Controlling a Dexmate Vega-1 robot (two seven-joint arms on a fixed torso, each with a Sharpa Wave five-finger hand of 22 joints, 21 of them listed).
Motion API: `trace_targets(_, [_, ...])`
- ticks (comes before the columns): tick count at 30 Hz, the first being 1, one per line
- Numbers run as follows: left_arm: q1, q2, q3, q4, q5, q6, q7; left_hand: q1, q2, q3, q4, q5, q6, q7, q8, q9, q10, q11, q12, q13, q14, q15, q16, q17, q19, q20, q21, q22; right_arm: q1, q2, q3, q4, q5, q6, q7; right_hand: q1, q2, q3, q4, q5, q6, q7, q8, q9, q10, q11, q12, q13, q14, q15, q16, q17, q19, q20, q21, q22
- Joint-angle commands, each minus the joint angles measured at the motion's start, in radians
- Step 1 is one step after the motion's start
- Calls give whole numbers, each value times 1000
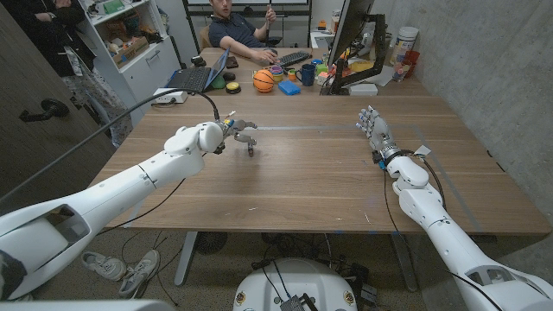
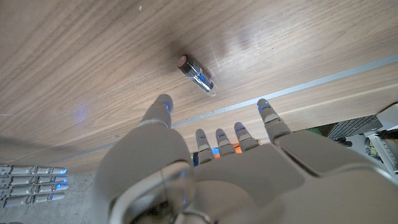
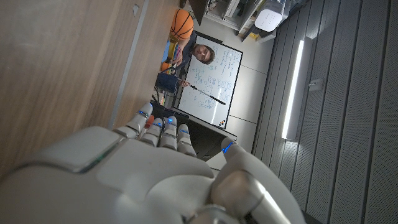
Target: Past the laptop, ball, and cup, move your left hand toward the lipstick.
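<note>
Bare wood lies between your left hand [image 1: 239,132] and the lipstick [image 2: 198,77] just beyond its fingertips, while the laptop [image 1: 197,77], ball [image 1: 263,80] and cup [image 1: 306,74] crowd the table's [image 1: 311,173] far edge, well apart from both.

Site: shared office and robotics lab.
From my station I see a person [image 1: 235,30] seated at 12 o'clock beside a laptop [image 1: 200,76], a monitor [image 1: 350,34] at 1 o'clock, white shelving [image 1: 130,39] at 10 o'clock, and a whiteboard [image 3: 208,84].
</note>
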Motion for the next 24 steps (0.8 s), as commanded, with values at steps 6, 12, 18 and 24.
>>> trace_targets(6, [-13,8,16,-9,11,13,-28,31,14,9,-3,-10,28,-3,10,5,8,-4,-6,1,9,-21,-2,3,3,-2,1,3,-4,-1,0,-6,2,-1,0,-3,77,-3,0,4,-9,3,5,4,4,-1,5,3,4,3,2,3,5,1,-5,2])
trace_targets(12, [-12,5,14,-10,16,14,-23,37,17,9,-2,-14,37,-3,11,4,6,-1,-9,1,6,-21,-6,3,0,0,-1,4,-6,-3,0,-10,3,-5,-1,-3,77,-3,0,5,-10,4,5,4,4,1,5,3,4,3,1,2,5,1,-6,2])
trace_targets(18, [-15,-2,15,-4,19,12,-21,41,18,9,0,-17,43,-3,11,4,7,0,-10,2,4,-24,-9,3,-1,-1,-2,4,-6,-3,1,-10,4,-8,-1,-3,77,-3,0,5,-10,3,5,4,4,1,5,3,4,3,1,2,6,1,-8,2])
trace_targets(24, [-18,-7,18,-2,24,16,-22,45,20,8,1,-20,47,-4,10,3,6,-2,-12,2,4,-28,-10,3,-2,-3,-3,4,-3,-2,-1,-7,3,-7,0,-3,77,-4,0,5,-9,3,5,4,3,-3,5,3,4,2,1,2,6,1,-9,3])
